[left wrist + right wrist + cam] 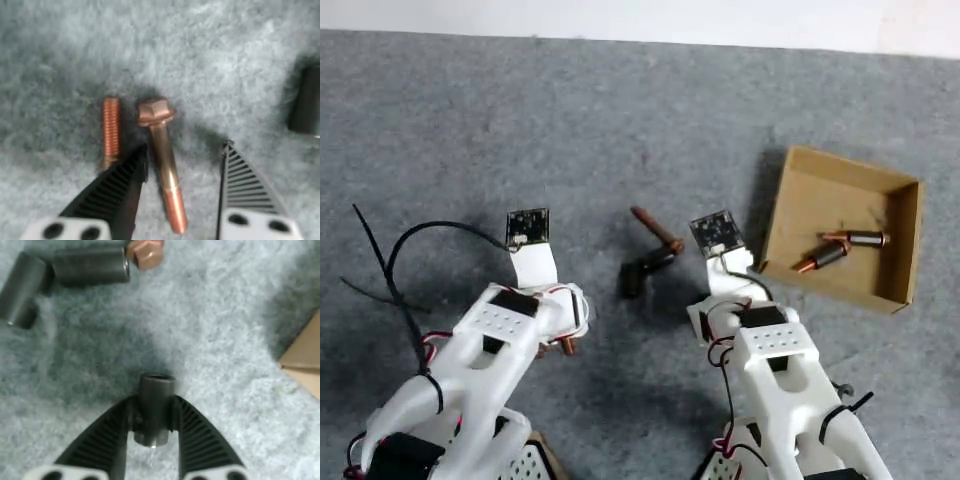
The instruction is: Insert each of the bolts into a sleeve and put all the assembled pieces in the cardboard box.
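One bolt lies between the open left fingers; a second bolt lies just outside one of them. The right fingers are clamped on a dark sleeve.

Left arm: white shell, looping black cables, red wires | right arm: white shell, black and red wiring | fingers: black, ribbed, white screw-holed mounts
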